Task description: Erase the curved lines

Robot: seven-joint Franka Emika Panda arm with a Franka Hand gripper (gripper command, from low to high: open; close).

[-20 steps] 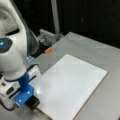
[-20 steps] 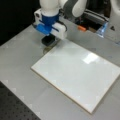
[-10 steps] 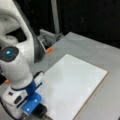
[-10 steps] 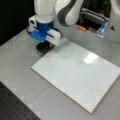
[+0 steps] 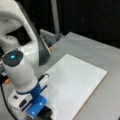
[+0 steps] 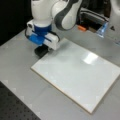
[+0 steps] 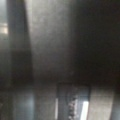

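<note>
We find the pincer (image 6: pixel 42 51) low over the worktop (image 6: pixel 17 57), right at the middle of the short edge of the white board (image 6: pixel 75 75) that lies toward a front view's left; in a front view it sits at the bottom left (image 5: pixel 42 113), again at the board's (image 5: pixel 75 85) short edge. A dark block (image 6: pixel 41 51) sits under the blue mount (image 6: pixel 37 40), and we take it to be an eraser, and the pincer is closed on it, though we cannot tell whether its jaws stand apart or together. The block appears to rest on or just above the worktop beside the board's edge, perhaps overlapping it; we cannot say which.

The wrist view is dark and smeared, and we read nothing sure from it.

As for the curve lines, we see none: the board's surface looks plain white in both front views, with only a bright glare patch (image 6: pixel 90 58). Whether the squiggle is wiped away, hidden beneath the arm, or too faint to show, we cannot judge.

To do this step well, we think the block should be set down flat on the worktop beside the board and let go, keeping clear of the wooden edge so that the block does not catch there.

Beyond the board, an orange piece (image 6: pixel 81 27) and grey gear (image 6: pixel 95 18) sit at the far side of the worktop.
</note>
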